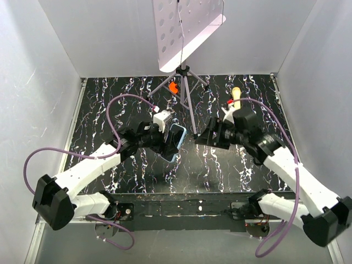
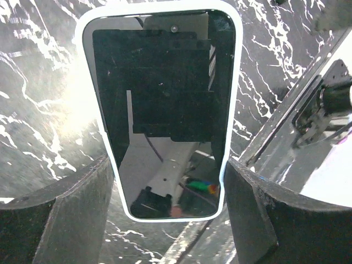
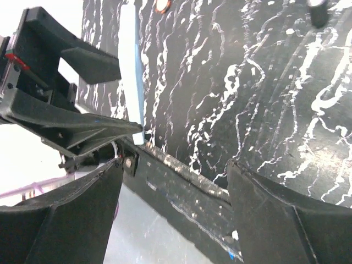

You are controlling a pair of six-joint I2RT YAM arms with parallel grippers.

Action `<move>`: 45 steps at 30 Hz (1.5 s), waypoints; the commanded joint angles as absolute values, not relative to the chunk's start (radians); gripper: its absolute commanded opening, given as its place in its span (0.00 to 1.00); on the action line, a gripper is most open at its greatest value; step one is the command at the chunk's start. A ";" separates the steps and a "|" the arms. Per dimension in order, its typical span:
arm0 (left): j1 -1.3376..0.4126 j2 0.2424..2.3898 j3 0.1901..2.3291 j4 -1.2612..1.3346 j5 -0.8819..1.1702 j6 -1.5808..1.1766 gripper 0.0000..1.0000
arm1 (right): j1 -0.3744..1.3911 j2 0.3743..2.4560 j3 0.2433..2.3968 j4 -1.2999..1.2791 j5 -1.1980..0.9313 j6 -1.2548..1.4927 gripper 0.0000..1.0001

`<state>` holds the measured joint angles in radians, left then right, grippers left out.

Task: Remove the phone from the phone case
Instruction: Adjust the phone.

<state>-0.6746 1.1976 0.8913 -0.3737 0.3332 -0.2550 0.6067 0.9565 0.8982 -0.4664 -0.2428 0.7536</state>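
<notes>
The step in hand looks to be setting up a two-arm peel. The left jaws clamp the thin light blue rectangular phone case (image 2: 154, 7) across its long edges near its lower end, holding it tilted and clear above the black, white-veined marbled desk (image 1: 231, 165). The right jaws stand wide and empty just beside it, facing the case's edge. To do this well, I judge the right jaws should take one free corner of the rim at the end away from the left grip and roll it back off the glass, rather than pinch phone and shell together. The squeeze on both sides probably locks the phone in, so the peel should begin where the shell can flex. A slow pull matters, since the phone could spring out and drop to the desk. The slim rectangular smartphone with a glossy near-black screen (image 2: 165, 104) sits fully seated in the case, with the pale rim unbroken all round it in the left wrist view. The screen is dark and mirrors the camera housing and an arm. In the right wrist view the case shows edge-on as a thin pale strip.
</notes>
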 commanded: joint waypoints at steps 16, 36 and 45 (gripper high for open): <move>-0.738 1.157 0.927 -0.365 0.313 0.048 0.00 | 0.647 1.457 1.213 -0.368 -0.575 0.776 0.66; -0.739 1.097 0.890 -0.322 0.267 -0.063 0.58 | 0.697 1.473 1.088 -0.158 -0.462 0.864 0.01; -0.668 1.031 0.868 -0.341 0.356 -0.388 0.93 | 0.497 1.175 0.828 -0.098 -0.531 0.718 0.01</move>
<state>-0.7227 1.0664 0.8738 -0.3672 0.2970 -0.1944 0.5785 1.3052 0.8661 -0.1539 -0.4961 0.8074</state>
